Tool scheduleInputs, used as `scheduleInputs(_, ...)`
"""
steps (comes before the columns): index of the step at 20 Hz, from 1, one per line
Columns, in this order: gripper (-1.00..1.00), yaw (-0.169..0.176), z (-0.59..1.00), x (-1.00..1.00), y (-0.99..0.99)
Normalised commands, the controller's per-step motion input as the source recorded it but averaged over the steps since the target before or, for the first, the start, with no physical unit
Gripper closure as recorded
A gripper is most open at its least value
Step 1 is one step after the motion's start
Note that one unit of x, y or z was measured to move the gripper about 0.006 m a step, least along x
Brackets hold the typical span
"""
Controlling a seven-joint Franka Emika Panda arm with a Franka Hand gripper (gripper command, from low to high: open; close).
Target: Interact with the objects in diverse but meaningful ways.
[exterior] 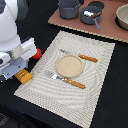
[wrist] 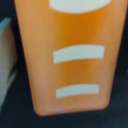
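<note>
The yellow-orange bread-like block (exterior: 23, 76) lies at the placemat's edge on the exterior view's left, partly under my gripper (exterior: 18, 70), which is low and right over it. In the wrist view the block (wrist: 70, 55) fills the frame, orange with pale curved stripes, very close. My fingers do not show clearly, so I cannot tell whether they are open or shut. The red tomato (exterior: 36, 53) sits just behind the arm, half hidden by it. The sausage and the white-and-blue bottle are out of view.
A striped placemat (exterior: 95, 85) holds a round tan plate (exterior: 69, 65), a knife (exterior: 80, 57) and a fork (exterior: 67, 80) with orange handles. Grey pots (exterior: 70, 8) and a bowl (exterior: 123, 16) stand on a brown board at the back.
</note>
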Motion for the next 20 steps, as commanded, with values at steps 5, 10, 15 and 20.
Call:
scheduleInputs(5, -1.00, -0.001, 0.47, 0.03, 0.08)
scheduleInputs(10, -1.00, -0.018, 0.34, 0.28, 0.14)
scheduleInputs(15, -1.00, -0.001, 0.21, 0.24, 0.27)
scheduleInputs(20, -1.00, 0.000, 0.11, 0.16, 0.41)
